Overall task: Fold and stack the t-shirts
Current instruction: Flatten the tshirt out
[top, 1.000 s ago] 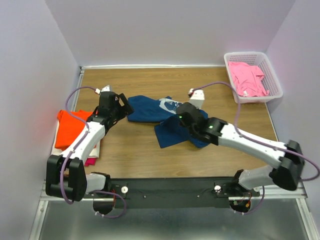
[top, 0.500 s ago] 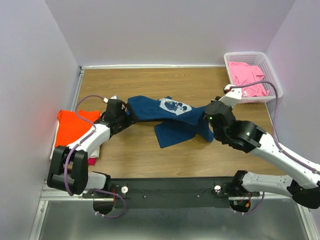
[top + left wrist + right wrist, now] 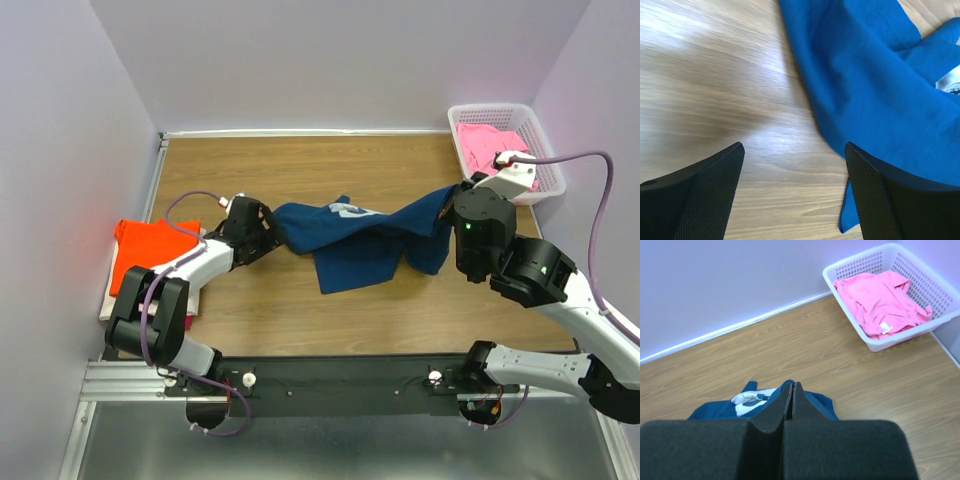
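Observation:
A navy t-shirt (image 3: 360, 250) with a white chest print hangs stretched across the table's middle. My right gripper (image 3: 461, 193) is shut on its right end and holds it raised; in the right wrist view the closed gripper (image 3: 792, 385) pinches a blue fold of the shirt (image 3: 715, 410). My left gripper (image 3: 272, 232) is open at the shirt's left end. In the left wrist view bare wood lies in the open gripper (image 3: 792, 147), and the blue cloth (image 3: 865, 75) lies by the right finger (image 3: 875, 200). An orange t-shirt (image 3: 145, 255) tops a pile at the left edge.
A white lattice basket (image 3: 500, 107) stands at the back right with a pink t-shirt (image 3: 490, 145) in it; the right wrist view shows the basket (image 3: 927, 285) and the pink shirt (image 3: 880, 300) too. Lilac walls close the table on three sides.
My right gripper has carried the navy shirt's end right and up toward the basket, pulling the cloth taut. The left gripper has followed the shirt's left end to the right, still open.

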Available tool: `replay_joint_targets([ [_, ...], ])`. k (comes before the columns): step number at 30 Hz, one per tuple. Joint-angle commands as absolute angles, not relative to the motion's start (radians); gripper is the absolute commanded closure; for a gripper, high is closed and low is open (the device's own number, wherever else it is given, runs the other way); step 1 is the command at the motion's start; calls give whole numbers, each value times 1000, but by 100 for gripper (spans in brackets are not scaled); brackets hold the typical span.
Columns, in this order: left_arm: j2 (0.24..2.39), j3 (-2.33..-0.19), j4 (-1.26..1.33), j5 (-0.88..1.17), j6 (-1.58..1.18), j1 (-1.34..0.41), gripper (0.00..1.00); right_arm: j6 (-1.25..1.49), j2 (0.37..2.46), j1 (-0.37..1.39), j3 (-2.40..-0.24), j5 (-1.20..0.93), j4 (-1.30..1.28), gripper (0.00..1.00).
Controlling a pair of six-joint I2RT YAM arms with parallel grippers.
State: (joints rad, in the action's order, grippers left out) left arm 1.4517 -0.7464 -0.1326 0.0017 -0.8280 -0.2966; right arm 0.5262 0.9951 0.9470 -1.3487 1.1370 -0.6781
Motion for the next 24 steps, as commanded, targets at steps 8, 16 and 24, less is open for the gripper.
replay_joint_targets([
  [8,1607,-860,-86,-61,-882,-390,23,468,1012,943,-1373,1184,-695,100],
  [16,1698,-957,-75,-78,-876,-394,72,469,1023,942,-1368,1161,-695,100],
  [24,1554,-1022,-207,-172,-810,-379,100,471,1035,943,-1364,1163,-696,100],
])
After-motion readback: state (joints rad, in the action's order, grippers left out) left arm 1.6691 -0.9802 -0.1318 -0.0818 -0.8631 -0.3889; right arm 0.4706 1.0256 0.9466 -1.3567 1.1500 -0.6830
